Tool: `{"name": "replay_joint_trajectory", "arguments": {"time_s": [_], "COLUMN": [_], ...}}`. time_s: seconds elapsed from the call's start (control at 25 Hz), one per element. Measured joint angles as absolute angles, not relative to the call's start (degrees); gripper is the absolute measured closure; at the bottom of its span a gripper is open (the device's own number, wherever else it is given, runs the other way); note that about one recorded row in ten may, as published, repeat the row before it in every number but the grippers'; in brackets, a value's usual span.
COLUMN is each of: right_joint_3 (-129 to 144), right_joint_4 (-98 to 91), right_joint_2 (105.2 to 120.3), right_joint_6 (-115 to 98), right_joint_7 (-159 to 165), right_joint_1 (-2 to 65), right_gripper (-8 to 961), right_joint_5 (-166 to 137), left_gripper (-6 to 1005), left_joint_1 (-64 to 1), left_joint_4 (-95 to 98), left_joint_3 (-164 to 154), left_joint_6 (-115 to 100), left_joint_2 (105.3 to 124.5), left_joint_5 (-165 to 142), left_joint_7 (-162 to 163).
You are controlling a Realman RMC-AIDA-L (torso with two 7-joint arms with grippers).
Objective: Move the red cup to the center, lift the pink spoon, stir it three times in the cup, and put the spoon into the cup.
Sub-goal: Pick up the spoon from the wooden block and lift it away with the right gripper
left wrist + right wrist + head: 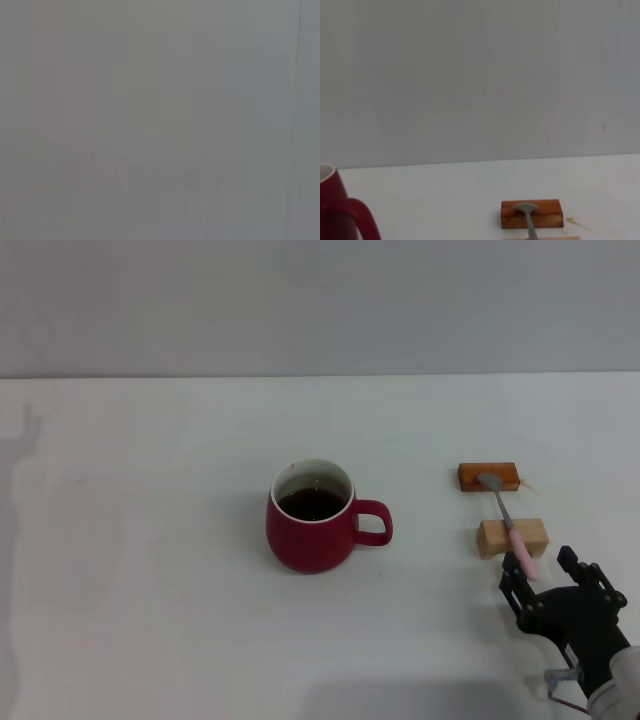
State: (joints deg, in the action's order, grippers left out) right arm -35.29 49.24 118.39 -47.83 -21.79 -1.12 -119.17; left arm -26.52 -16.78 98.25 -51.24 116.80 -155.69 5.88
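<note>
The red cup (310, 520) stands upright near the middle of the white table, dark liquid inside and its handle (372, 522) pointing right. Part of the red cup (337, 212) also shows in the right wrist view. The pink spoon (508, 522) lies across two blocks, its grey bowl (525, 207) on the orange-brown block (488, 477) and its pink handle over the light wooden block (512, 537). My right gripper (541, 575) is low at the front right, open, with the handle's near end between its fingers (511, 585). My left gripper is out of view.
The orange-brown block (531, 214) and the top edge of the wooden block (542, 238) show low in the right wrist view. A pale wall (320, 300) runs behind the table. The left wrist view shows only a plain grey surface.
</note>
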Motion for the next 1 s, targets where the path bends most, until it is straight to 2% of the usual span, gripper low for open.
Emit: {"name": "replay_joint_trajectory", "arguments": {"time_s": [0.52, 1.0], "right_joint_3": [-37.1, -37.4], "right_joint_4": [48.7, 48.7], "right_joint_2": [117.9, 117.91], "right_joint_6": [-44.2, -44.2], "right_joint_7": [-21.5, -21.0], "right_joint_1": [1.9, 1.9], "right_gripper": [301, 305], "right_joint_5": [-119.2, -119.4], "left_gripper": [161, 161], "left_joint_1": [-27.7, -28.0], "left_joint_4": [-16.4, -16.4], "left_joint_3": [100.0, 100.0], "left_joint_6": [-50.9, -50.7], "left_joint_2": [116.81, 116.76], "left_joint_5": [-155.6, -155.6], "left_joint_7": [4.5, 4.5]}}
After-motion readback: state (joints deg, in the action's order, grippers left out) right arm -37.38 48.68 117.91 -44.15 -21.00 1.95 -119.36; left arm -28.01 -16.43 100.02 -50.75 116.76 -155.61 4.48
